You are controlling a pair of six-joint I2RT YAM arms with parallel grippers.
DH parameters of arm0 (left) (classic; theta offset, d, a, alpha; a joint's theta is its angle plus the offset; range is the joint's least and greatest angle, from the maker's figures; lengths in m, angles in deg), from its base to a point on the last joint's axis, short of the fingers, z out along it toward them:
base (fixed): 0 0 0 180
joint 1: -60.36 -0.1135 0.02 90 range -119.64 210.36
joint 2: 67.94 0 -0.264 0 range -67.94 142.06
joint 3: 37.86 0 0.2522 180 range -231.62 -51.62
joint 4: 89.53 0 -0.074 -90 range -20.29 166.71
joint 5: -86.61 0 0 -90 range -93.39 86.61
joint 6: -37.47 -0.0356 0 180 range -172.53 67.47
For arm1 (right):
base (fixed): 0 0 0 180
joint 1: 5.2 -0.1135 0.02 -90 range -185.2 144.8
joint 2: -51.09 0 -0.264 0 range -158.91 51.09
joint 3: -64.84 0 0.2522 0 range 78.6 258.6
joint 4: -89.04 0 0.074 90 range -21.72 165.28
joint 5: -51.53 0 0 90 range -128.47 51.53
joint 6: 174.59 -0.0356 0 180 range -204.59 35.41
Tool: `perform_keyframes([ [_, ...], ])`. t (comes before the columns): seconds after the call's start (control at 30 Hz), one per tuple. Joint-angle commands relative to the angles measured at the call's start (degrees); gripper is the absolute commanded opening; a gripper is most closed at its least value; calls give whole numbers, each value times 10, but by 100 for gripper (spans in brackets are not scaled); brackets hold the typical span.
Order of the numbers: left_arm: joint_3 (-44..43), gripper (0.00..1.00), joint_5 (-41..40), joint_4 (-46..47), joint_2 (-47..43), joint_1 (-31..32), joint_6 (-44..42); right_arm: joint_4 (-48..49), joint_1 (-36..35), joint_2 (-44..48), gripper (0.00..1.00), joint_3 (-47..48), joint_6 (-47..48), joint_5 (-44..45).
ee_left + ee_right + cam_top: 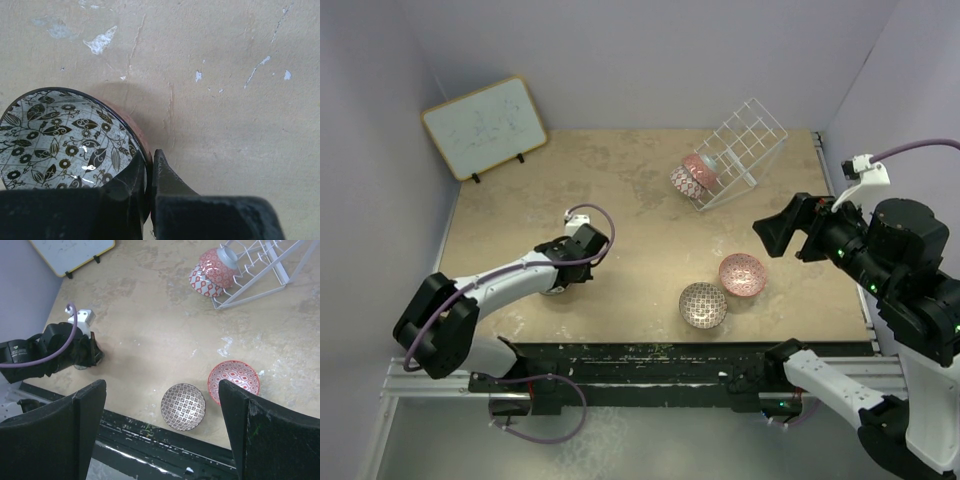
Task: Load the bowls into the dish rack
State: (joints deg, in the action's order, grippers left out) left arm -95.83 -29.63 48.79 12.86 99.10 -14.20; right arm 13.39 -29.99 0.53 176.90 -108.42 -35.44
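My left gripper [149, 165] is shut on the rim of a grey-white bowl [55, 145] with a black leaf pattern; one finger is inside it and one outside, at table height at the left of the table [620, 240]. In the top view the gripper [578, 262] hides most of that bowl. My right gripper [162, 390] is open and empty, held high over the right side [785, 228]. Below it stand a brownish-grey lattice bowl [183, 406] [703, 305] and a pink bowl [233, 380] [742, 273]. The white wire dish rack [745, 145] [260, 270] holds two red-patterned bowls [692, 173] [212, 272] on their sides at its lower front.
A wood-framed whiteboard [485, 125] leans at the back left. The black front rail [650, 360] runs along the near table edge, just in front of the lattice bowl. Purple walls close in the left and right sides.
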Motion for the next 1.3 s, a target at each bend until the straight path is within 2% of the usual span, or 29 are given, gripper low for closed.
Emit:
perform_keyframes([
  [0.0,-10,0,29,12,-21,1,3,7,-1,-3,95,19,-1,9],
  [0.13,-44,0,57,11,-58,1,-16,11,-1,-5,95,19,-1,8],
  [0.27,-63,0,119,56,-90,1,-14,11,-1,-6,95,22,0,11],
  [0.4,-79,0,190,149,-109,0,16,6,-1,-10,95,32,3,17],
  [0.57,-136,0,263,279,-81,-3,73,-5,-1,-15,95,46,4,26],
  [0.8,-188,0,381,563,25,-32,232,-40,-1,-27,95,95,5,54],
  [1.0,-287,0,447,813,204,-43,373,-52,-1,-40,95,111,5,67],
  [1.13,-365,0,455,904,303,-42,445,-63,-1,-50,95,128,8,79],
  [1.27,-424,0,436,939,355,-43,452,-71,-1,-52,95,136,7,89],
])
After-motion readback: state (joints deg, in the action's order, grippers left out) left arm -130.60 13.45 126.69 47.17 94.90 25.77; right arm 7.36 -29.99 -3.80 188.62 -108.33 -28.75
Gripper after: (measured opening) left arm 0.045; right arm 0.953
